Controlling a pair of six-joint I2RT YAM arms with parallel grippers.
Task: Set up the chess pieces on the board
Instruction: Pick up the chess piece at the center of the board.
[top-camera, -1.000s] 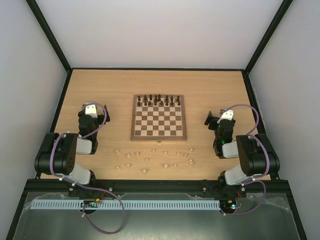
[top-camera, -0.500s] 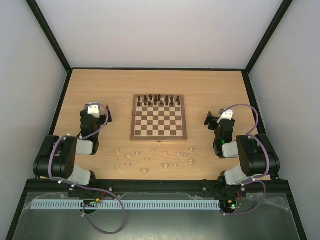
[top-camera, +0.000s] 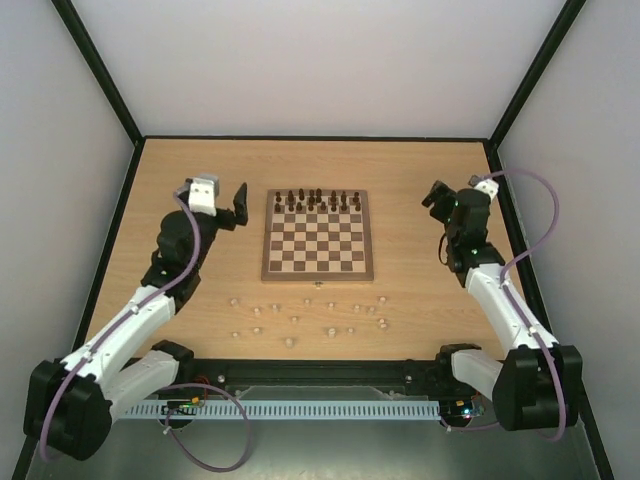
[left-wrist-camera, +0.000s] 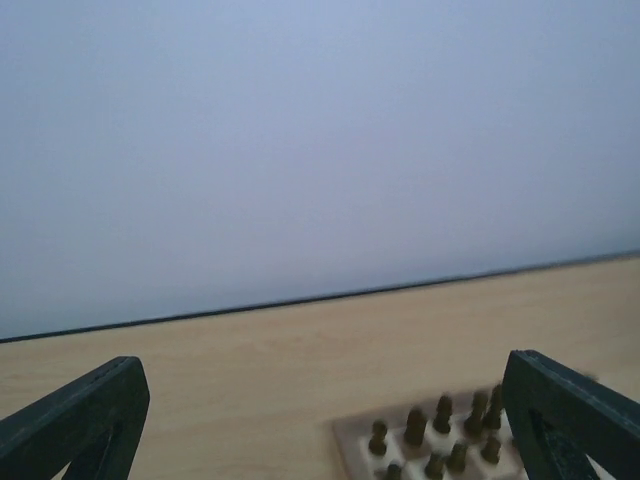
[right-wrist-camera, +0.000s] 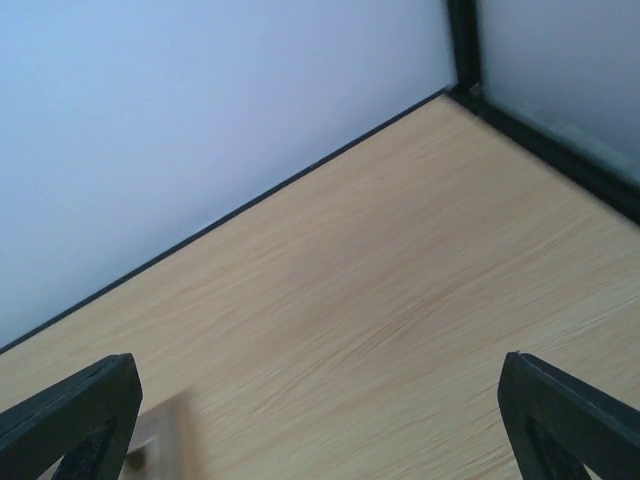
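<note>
The board (top-camera: 318, 237) lies at the table's middle, with dark brown pieces (top-camera: 318, 199) on its far two rows. Several pale beige chess pieces (top-camera: 305, 316) lie scattered on the table in front of the board. My left gripper (top-camera: 238, 205) is open and empty, raised just left of the board's far left corner. Its wrist view shows the board's corner with dark pieces (left-wrist-camera: 430, 440) between the wide-apart fingers. My right gripper (top-camera: 436, 197) is open and empty, raised to the right of the board. Its wrist view shows bare table and a blurred board corner (right-wrist-camera: 165, 435).
Black frame posts and pale walls enclose the table (top-camera: 200, 170) at the back and sides. A black rail (top-camera: 320, 368) runs along the near edge, where both arm bases are bolted.
Both arms have unfolded from their tucked rest poses and reached up and forward. The left gripper moved toward the board's far left corner, the right gripper toward the far right. The pieces have not moved.
</note>
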